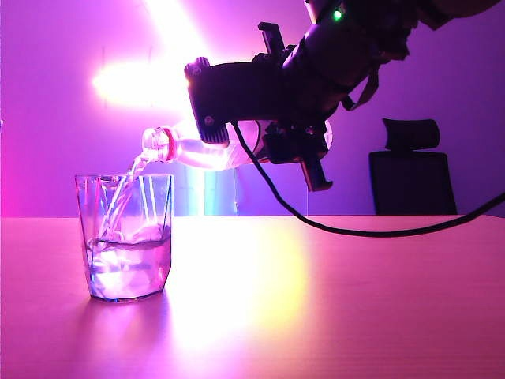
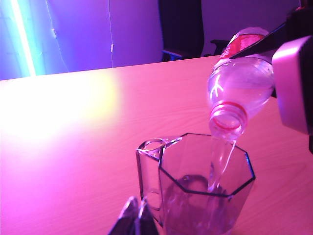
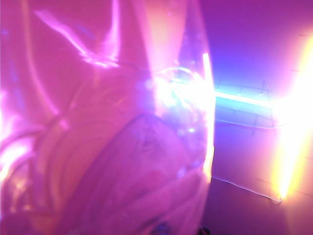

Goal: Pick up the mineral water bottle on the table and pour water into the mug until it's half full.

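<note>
My right gripper is shut on the mineral water bottle and holds it tilted, with the red-ringed neck pointing down over the mug. A stream of water runs from the bottle's mouth into the mug, where the water stands at roughly mid-height. The mug rests on the table at the left. In the right wrist view the bottle fills most of the picture as a blur and hides the jaws. My left gripper hovers just beside the mug, its tips together and holding nothing.
A black cable sags from the right arm to just above the tabletop. An office chair stands behind the table at the right. Bright light strips glare from the back wall.
</note>
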Robot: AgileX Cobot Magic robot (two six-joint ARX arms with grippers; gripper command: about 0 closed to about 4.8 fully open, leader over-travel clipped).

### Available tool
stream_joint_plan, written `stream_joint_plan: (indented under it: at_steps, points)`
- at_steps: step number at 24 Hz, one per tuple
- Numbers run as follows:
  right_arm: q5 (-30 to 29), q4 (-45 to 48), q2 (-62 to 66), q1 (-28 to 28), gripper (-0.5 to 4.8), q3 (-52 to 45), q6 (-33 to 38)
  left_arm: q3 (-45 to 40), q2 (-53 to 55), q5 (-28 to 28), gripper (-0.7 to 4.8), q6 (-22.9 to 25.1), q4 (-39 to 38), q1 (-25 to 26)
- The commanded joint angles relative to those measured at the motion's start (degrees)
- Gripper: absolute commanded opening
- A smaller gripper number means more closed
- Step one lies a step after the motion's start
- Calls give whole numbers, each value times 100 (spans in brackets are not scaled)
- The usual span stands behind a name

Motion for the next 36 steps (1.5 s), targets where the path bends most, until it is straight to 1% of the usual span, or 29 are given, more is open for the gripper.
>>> stream_joint_plan:
  at_steps: [1, 5, 8, 12, 16, 18, 20, 23, 24, 25, 27, 29, 30, 35, 36]
  points:
    - [13, 269, -52, 9, 187, 68, 20, 24, 9, 7, -2, -15, 33, 0]
    - [11, 262, -52, 9, 187, 68, 35, 24, 9, 7, -2, -15, 33, 0]
    - [4, 179, -52, 9, 188, 52, 343, 24, 9, 4, -2, -15, 33, 0]
    - [9, -68, -52, 48, 188, 55, 1200, 24, 9, 7, -2, -15, 35, 0]
    - [11, -120, -52, 229, 188, 55, 2037, 24, 9, 7, -2, -15, 33, 0]
    - [7, -116, -55, 302, 188, 55, 2583, 24, 9, 7, -2, -15, 33, 0]
    - [-15, -79, -109, 330, 189, 55, 3519, 24, 9, 7, -2, -15, 33, 0]
    - [-444, -122, -435, 289, 197, 50, 5696, 24, 9, 4, -2, -15, 33, 0]
    - [-573, -122, -505, 254, 202, 50, 6081, 24, 9, 7, -2, -15, 33, 0]
    - [-846, -127, -645, 173, 202, 48, 6793, 24, 9, 7, -2, -15, 35, 0]
    - [-1104, -92, -807, 42, 202, 0, 7571, 24, 9, 7, -2, -15, 33, 0]
    - [-1351, 166, -973, -118, 201, -214, 8129, 24, 9, 4, -2, -15, 35, 0]
    - [-1390, 330, -1040, -177, 200, -350, 8271, 24, 9, 7, -2, -15, 33, 2]
    - [-1690, 1449, -1639, -769, 198, -1751, 9261, 24, 9, 7, -2, -15, 33, 9]
    - [-1687, 1626, -1703, -863, 198, -1971, 9320, 24, 9, 7, -2, -15, 33, 11]
